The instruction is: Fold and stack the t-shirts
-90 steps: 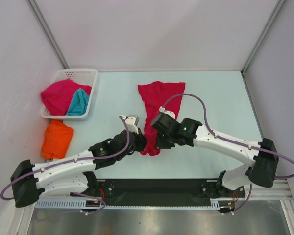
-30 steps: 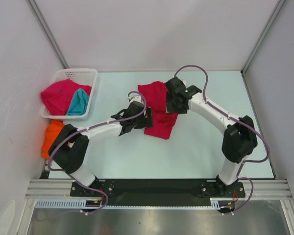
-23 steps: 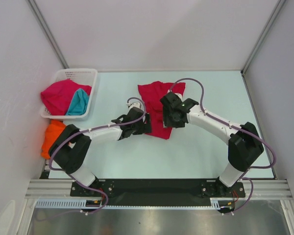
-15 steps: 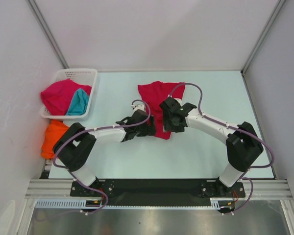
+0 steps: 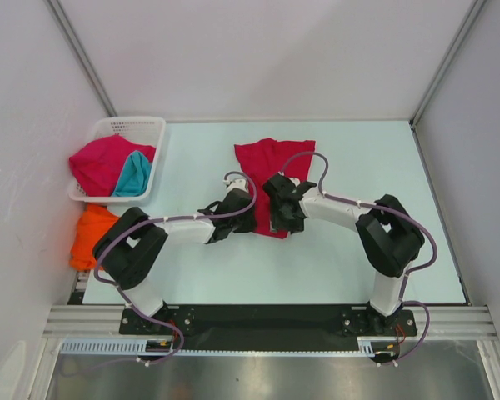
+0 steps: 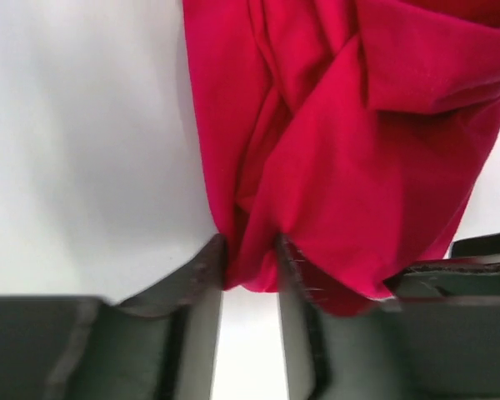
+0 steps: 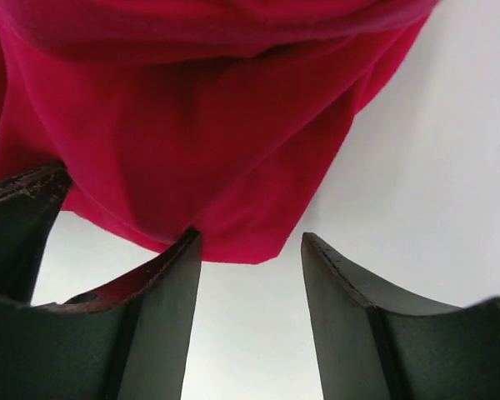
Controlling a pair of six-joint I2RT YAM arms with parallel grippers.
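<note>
The near hem of the crimson t-shirt (image 5: 271, 162), lying on the surface (image 5: 358, 167), is bunched between the jaws of the left gripper (image 6: 250, 260), which are set narrow and pinch the cloth from both sides. The jaws of the right gripper (image 7: 250, 250) are spread wide just beside them, and the hem's other corner lies between them ungripped. Both corners are presumably wanted in hand so that the near edge can be lifted evenly and carried over for a fold.
</note>
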